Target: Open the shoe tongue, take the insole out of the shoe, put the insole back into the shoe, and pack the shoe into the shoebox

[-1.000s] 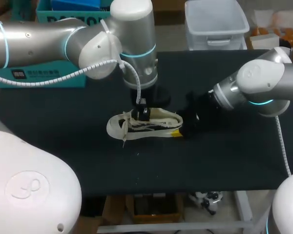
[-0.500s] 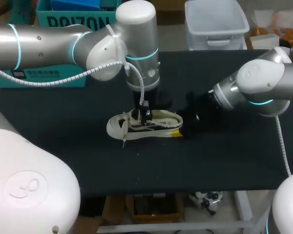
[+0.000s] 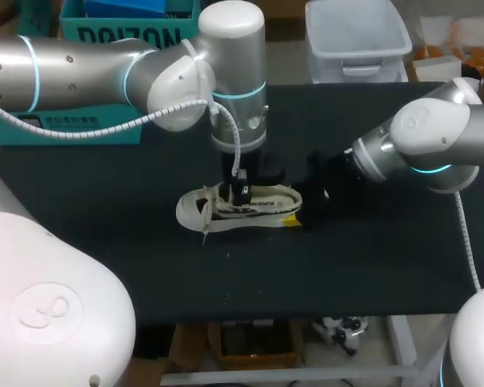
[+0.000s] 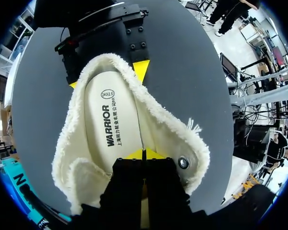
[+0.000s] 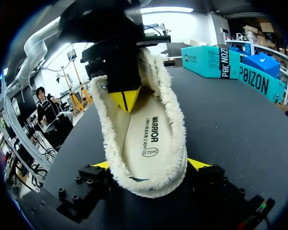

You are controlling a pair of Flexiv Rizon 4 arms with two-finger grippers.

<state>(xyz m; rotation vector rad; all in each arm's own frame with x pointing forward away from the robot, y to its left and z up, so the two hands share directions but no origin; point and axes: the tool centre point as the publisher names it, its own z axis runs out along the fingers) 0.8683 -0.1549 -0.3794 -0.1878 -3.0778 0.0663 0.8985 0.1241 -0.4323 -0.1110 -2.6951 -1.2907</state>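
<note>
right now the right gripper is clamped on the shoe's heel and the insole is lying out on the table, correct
Not quite. The insole is inside the shoe, not out on the table: the left wrist view shows it there, under the left gripper. The right gripper is clamped on the heel, as you said.

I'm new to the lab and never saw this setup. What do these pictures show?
It is a robot with two arms at a black table. One picture looks down from above and behind; the two round ones come from a camera on each wrist. A cream shoe lies on the table, its white insole inside. The right fingers clamp its heel from both sides. The left fingers, closed together, point down into the shoe, tips at the insole; whether they pinch it I cannot tell.
</note>
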